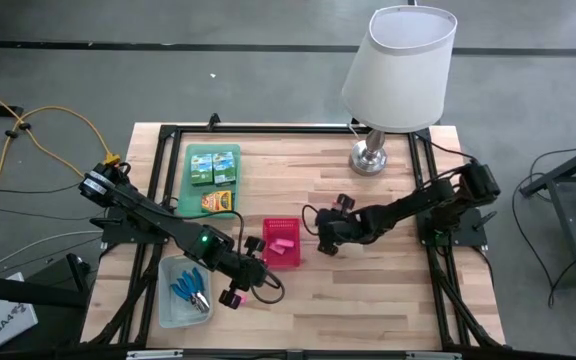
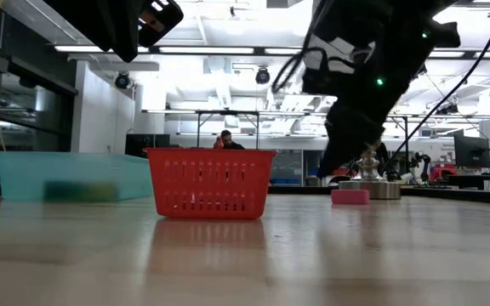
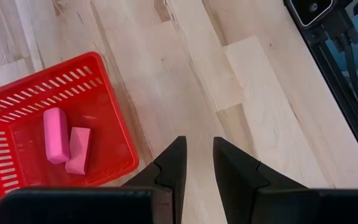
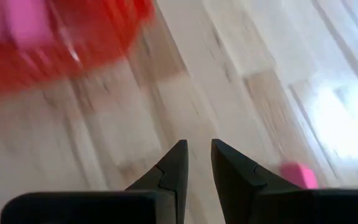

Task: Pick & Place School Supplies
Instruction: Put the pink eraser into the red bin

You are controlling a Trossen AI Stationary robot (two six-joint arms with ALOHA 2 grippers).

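The right gripper [image 1: 320,238] hangs over the bench [image 1: 368,290] just beside the red basket [image 1: 282,243], on its lamp-ward side. Its fingers [image 4: 171,167] stand close together with a narrow gap, and nothing lies between them. The left gripper [image 1: 255,255] sits at the basket's opposite, bin-side corner; its fingers [image 3: 174,163] are likewise nearly together and empty.

Two pink erasers [image 3: 66,138] lie side by side, touching, on the basket floor. A third pink eraser [image 2: 350,196] rests loose on the bench near the lamp base [image 1: 370,158]. The right wrist view shows it [image 4: 296,173] just off to one side of the right gripper's fingers, not on their line. The right arm appears to be the nearer one, so a sideways correction would likely precede any descent. Its long axis relative to the jaws cannot be determined.

Green-and-yellow boxes [image 1: 213,166] sit on the green tray [image 1: 194,200], and blue-handled tools [image 1: 190,291] lie in the clear bin [image 1: 167,303], both well apart from the right gripper and closer to the left arm.

The low and right wrist views show the loose eraser resting flat on the bench; in the high view it cannot be made out, probably hidden by the arm. The left wrist view shows the basket's contents clearly.
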